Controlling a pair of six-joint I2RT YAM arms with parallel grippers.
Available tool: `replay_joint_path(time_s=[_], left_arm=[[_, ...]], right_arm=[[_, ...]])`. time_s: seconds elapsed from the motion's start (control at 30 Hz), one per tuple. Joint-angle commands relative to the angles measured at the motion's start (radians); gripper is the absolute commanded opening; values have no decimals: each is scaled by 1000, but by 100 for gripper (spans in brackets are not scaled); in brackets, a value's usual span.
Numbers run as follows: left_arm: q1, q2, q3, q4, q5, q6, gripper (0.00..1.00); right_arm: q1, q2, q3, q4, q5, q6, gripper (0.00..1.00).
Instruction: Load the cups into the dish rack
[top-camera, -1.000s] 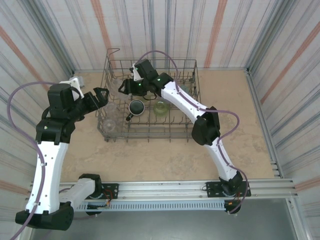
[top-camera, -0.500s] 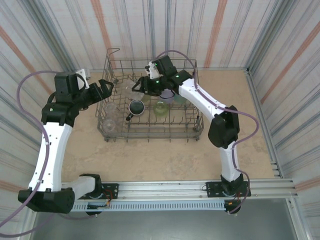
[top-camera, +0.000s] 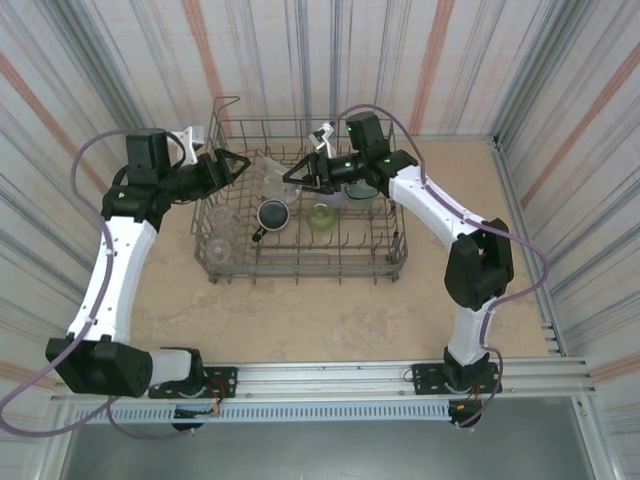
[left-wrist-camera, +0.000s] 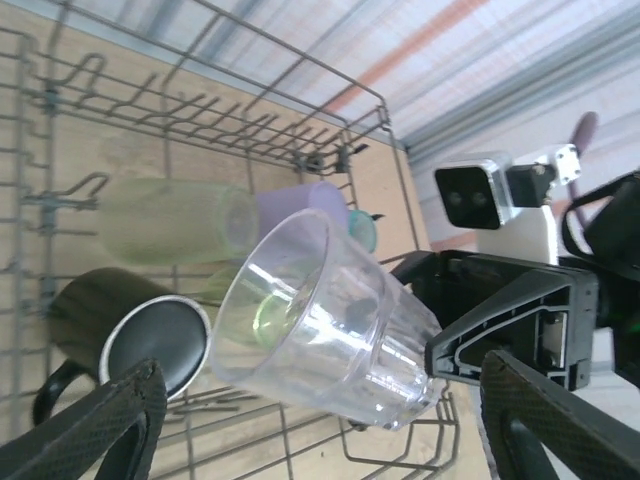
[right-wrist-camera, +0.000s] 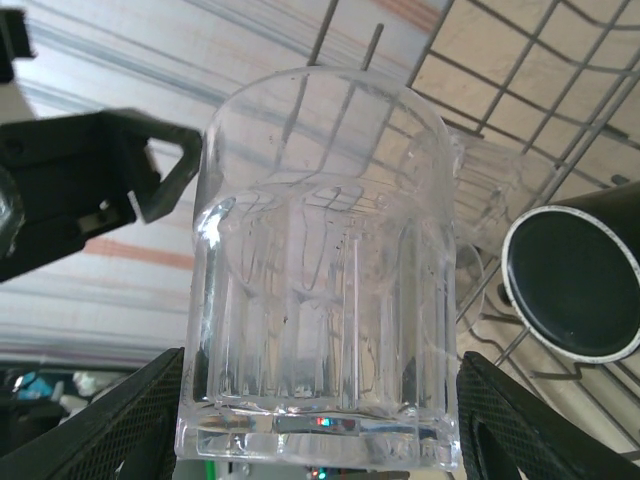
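A clear ribbed cup (top-camera: 266, 176) hangs above the back of the dish rack (top-camera: 300, 268), and my right gripper (top-camera: 297, 178) is shut on its base. In the right wrist view the cup (right-wrist-camera: 320, 300) stands between the two fingers, gripper (right-wrist-camera: 320, 365). My left gripper (top-camera: 228, 165) is open, with its fingers wide on either side of the same cup (left-wrist-camera: 320, 320) and not touching it, gripper (left-wrist-camera: 320, 372). In the rack lie a dark mug (top-camera: 273, 214), an olive-yellow cup (left-wrist-camera: 175, 220), a lavender cup (left-wrist-camera: 300, 205) and a teal cup (left-wrist-camera: 362, 228).
Two clear cups (top-camera: 218, 248) sit in the rack's left end. Upright tines and tall wire sides surround the cups. Striped walls close in the tan table (top-camera: 460, 240), which has bare room right of the rack.
My right gripper has carried the clear cup rightward over the rack's back. My left gripper has followed it, and its fingers have narrowed slightly around the cup.
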Motion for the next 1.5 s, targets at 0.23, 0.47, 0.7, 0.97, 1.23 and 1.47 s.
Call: replay_joint_path(time_s=[0.23,0.47,0.7,0.97,1.23,1.47], left_arm=[[7,80,18,117,225,-43,69],[-19,98,6,183,301,-67,43],[-44,99,-13,202,377,-51,25],[-35,74,-124,411,348,-221,0],[-18,64,-240,767,277,-502,0],[-19,84,-247,932,298,-641,0]], right_arm=[[-18,-61,-23,143,-191,-11,29],[-23,-20,19,144,-214,-9,29],[-26,11,56,139,-220,-4,30],[-34,-14,21,181,-155,31,66],[-54,-93,-196,459,-108,204,99],[-51,-67,-252,620,-104,311,99]])
